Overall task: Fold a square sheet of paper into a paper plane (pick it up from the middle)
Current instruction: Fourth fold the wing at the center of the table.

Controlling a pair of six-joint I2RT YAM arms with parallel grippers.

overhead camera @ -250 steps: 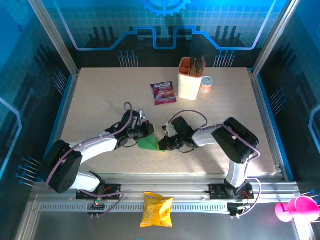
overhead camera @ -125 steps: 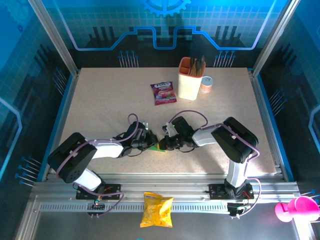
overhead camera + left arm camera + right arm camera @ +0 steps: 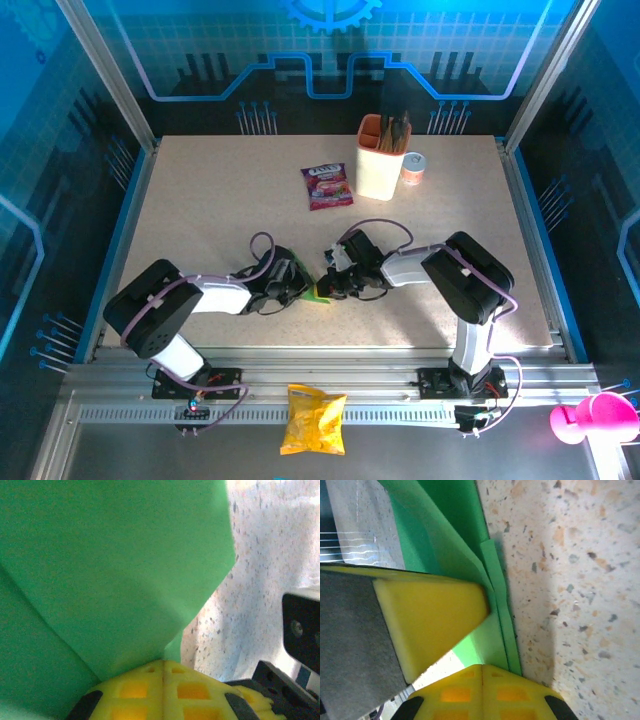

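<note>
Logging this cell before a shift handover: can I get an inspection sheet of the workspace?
Surface: speckled beige table.
Job's things: green paper, folded, low between the grippers.
Clutter: sachet, holder and can at the far side.
Grippers: left gripper and right gripper meet at the paper; right's pads flank it; grip unclear.
Cables: purple cables loop over both arms.
Surroundings: blue walls; yellow bag on the front rail; pink object at near right.

Green paper (image 3: 100,570) — blurred, cut off top and left
</note>
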